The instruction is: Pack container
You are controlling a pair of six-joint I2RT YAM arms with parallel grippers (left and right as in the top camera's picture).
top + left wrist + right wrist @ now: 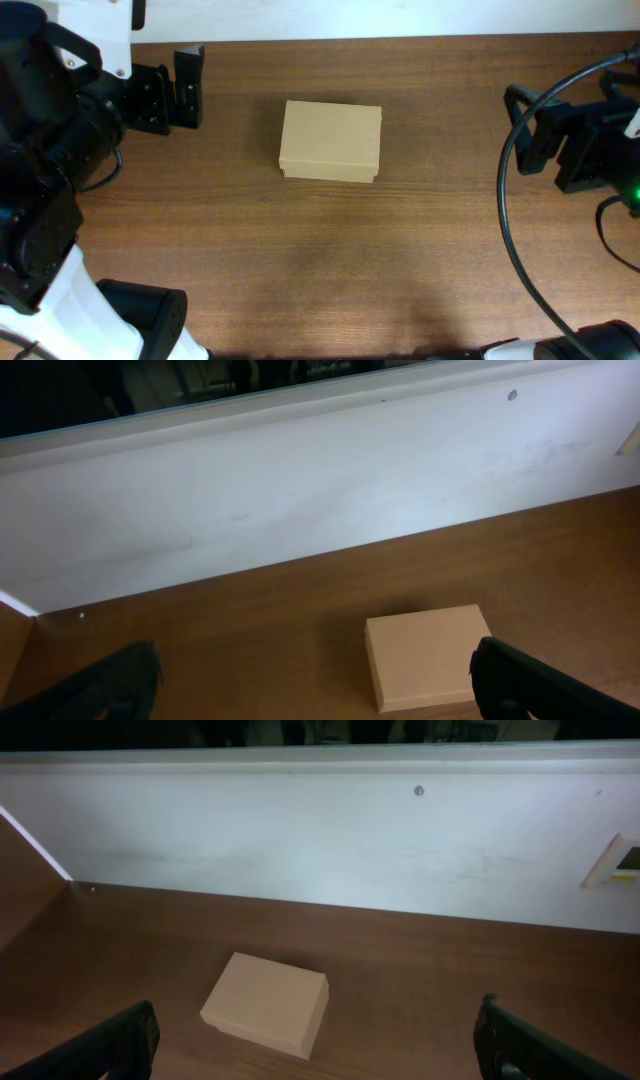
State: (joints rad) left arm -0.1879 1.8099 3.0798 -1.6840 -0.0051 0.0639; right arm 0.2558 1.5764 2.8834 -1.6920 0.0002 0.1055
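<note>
The container [330, 141] is a small plain tan cardboard box with its lid closed, lying flat on the brown wooden table [330, 270] a little behind the middle. My left gripper [190, 90] is open and empty to the left of the box, apart from it. My right gripper [520, 130] is open and empty well to the right of the box. In the left wrist view the box [425, 655] lies just inside the right finger of the open jaws [320, 695]. In the right wrist view the box [268, 1003] lies ahead, left of centre between the open jaws [320, 1050].
A white wall [400, 15] runs along the table's back edge. A black cable [508, 230] loops over the table at the right. A white wall plate [615, 860] shows at the far right of the right wrist view.
</note>
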